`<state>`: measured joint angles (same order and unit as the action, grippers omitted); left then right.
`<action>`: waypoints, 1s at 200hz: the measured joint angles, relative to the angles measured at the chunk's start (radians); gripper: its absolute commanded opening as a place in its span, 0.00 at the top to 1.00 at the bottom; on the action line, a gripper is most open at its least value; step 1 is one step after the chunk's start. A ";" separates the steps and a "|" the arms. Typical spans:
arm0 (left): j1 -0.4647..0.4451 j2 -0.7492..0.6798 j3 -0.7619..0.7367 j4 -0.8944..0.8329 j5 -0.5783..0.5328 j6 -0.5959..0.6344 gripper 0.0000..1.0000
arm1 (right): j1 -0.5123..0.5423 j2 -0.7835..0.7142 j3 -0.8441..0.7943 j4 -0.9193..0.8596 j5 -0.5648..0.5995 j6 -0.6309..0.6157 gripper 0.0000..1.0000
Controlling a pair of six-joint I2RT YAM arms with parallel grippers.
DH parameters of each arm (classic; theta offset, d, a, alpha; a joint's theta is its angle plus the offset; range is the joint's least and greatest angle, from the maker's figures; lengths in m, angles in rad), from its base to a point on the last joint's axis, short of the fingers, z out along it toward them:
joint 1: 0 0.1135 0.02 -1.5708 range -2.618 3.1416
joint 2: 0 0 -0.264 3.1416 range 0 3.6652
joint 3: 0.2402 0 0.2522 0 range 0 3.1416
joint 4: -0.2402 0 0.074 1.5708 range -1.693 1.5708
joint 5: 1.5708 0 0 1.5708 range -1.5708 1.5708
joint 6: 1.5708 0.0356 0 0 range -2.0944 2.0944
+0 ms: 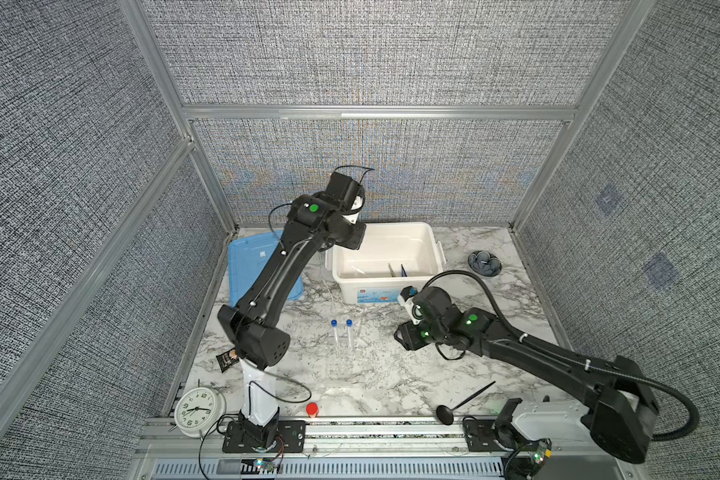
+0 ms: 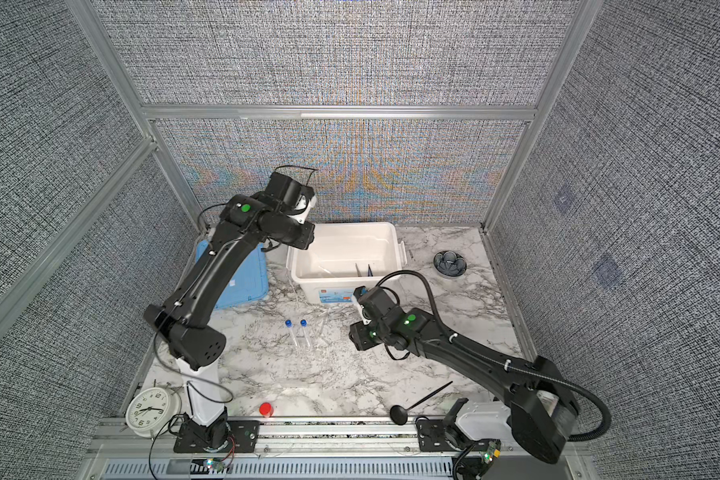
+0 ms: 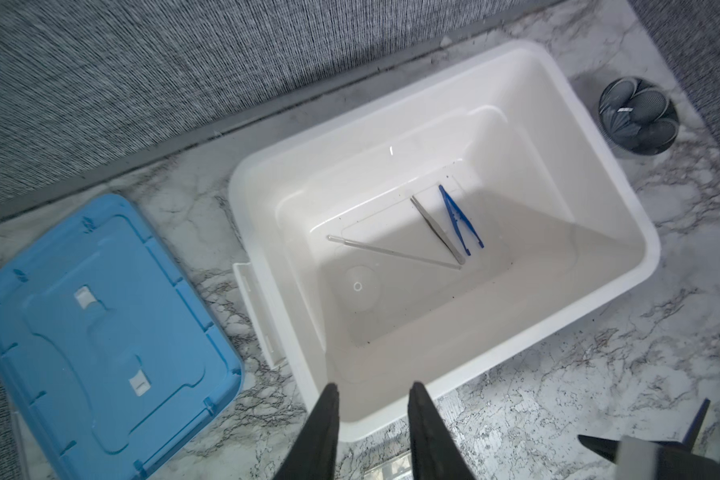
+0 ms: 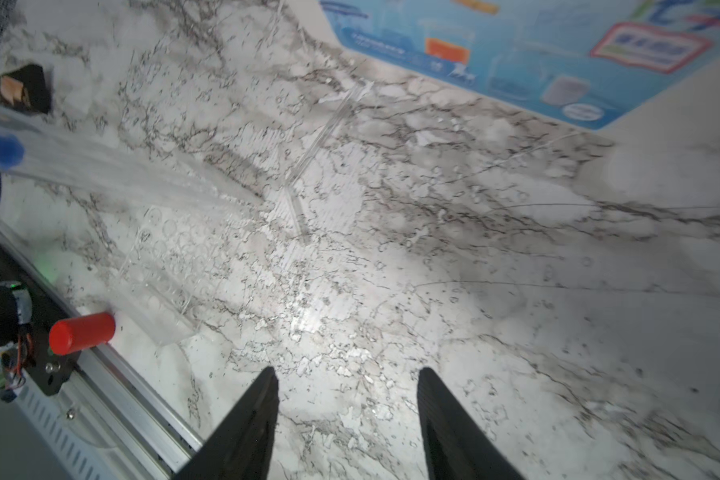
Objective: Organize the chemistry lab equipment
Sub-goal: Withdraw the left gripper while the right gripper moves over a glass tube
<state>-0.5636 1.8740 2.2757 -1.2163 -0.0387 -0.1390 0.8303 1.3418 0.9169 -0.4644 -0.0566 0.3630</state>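
- The left jaws are standing narrowly apart with nothing between them, hovering above the rim of the white bin (image 3: pixel 558 145).
- The right jaws are standing wider apart, also empty. They are hanging over the bench (image 4: pixel 516 332) just in front of the bin's labelled wall.
- Inside the bin, the silver tweezers (image 3: pixel 437 230) and blue forceps (image 3: pixel 460 220) are lying side by side on the floor. One thin clear rod (image 3: pixel 391 251) is lying next to them, its end close to the tweezers.
- Further out in front of the bin, the two blue-capped tubes (image 1: pixel 336 334) are waiting on the bench by the clear rack (image 4: pixel 163 270). Whether they are seated in it cannot be told.
- Between the tubes and the bin's front wall, more thin clear rods (image 4: pixel 329 129) are lying loose on the bench.
- The blue lid (image 3: pixel 100 332) is lying off, beside the bin on the left arm's side.
- Judging by this, the task is looking roughly half done. The tweezers, forceps and one rod are in. The tubes, rack and remaining rods are waiting, with the lid probably coming last.
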 measured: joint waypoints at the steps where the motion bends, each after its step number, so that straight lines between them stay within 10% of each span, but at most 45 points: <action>1: 0.000 -0.005 -0.003 0.002 -0.002 0.000 0.67 | 0.002 0.003 0.001 0.001 0.000 -0.001 0.44; 91: 0.292 -0.521 -0.606 0.147 -0.055 -0.070 0.53 | 0.066 0.315 0.076 0.168 -0.117 -0.336 0.55; 128: 0.497 -0.608 -0.791 0.190 0.046 -0.114 0.52 | 0.067 0.430 0.156 0.192 -0.117 -0.405 0.59; 200: 0.611 -0.655 -1.031 0.305 0.152 -0.150 0.52 | 0.097 0.537 0.214 0.180 -0.051 -0.451 0.73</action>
<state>0.0475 1.2194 1.2446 -0.9112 0.1131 -0.2890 0.9272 1.8790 1.1305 -0.2840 -0.1081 -0.0875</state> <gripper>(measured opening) 0.479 0.283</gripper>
